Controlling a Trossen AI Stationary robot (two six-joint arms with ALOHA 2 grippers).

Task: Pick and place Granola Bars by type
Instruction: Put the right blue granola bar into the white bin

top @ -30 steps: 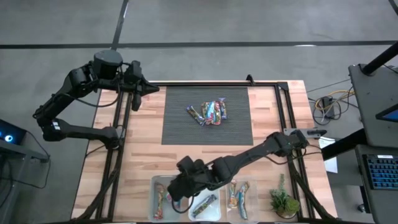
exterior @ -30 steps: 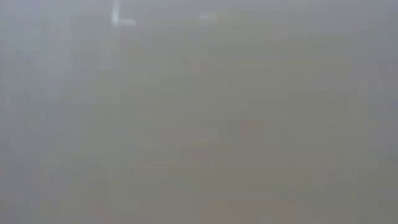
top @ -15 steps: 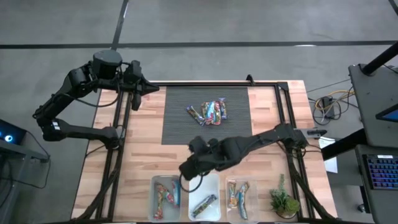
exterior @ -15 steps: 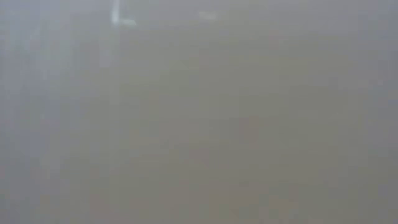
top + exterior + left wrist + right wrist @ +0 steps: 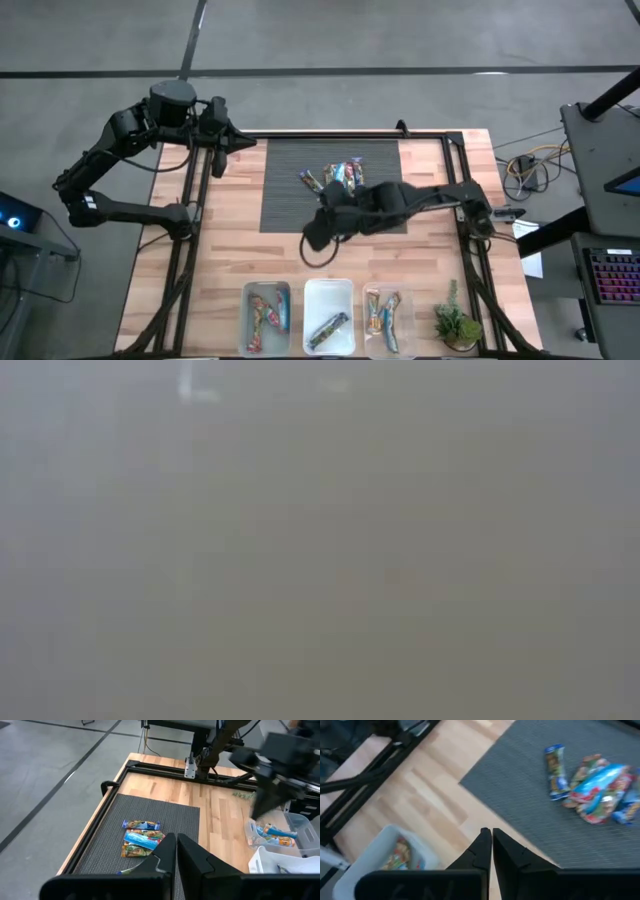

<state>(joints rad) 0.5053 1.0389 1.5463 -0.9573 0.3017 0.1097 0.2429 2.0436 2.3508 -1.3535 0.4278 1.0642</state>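
Note:
Several Granola Bars [image 5: 340, 178] in blue, red and orange wrappers lie in a small pile on the dark mat [image 5: 290, 210]; they also show in the left wrist view [image 5: 141, 837] and the right wrist view [image 5: 592, 785]. More bars lie in three bins [image 5: 248, 300] along the table's near edge. My right gripper [image 5: 311, 238] hangs shut and empty over the mat's near edge, nearer than the pile and to its left [image 5: 487, 834]. My left gripper [image 5: 240, 142] waits shut at the far left corner [image 5: 176, 840]. The low view shows only grey haze.
The left bin [image 5: 395, 852] holds bars, the middle bin [image 5: 312, 292] one bar, the right bin [image 5: 368, 298] a few. A small green plant [image 5: 455, 325] stands at the near right corner. Black rails [image 5: 195, 230] run along the table's left and right sides.
My right gripper has left the spot over the left and middle bins and swung toward the table's far edge, ending over the mat's near edge close to the pile. The left arm has kept still.

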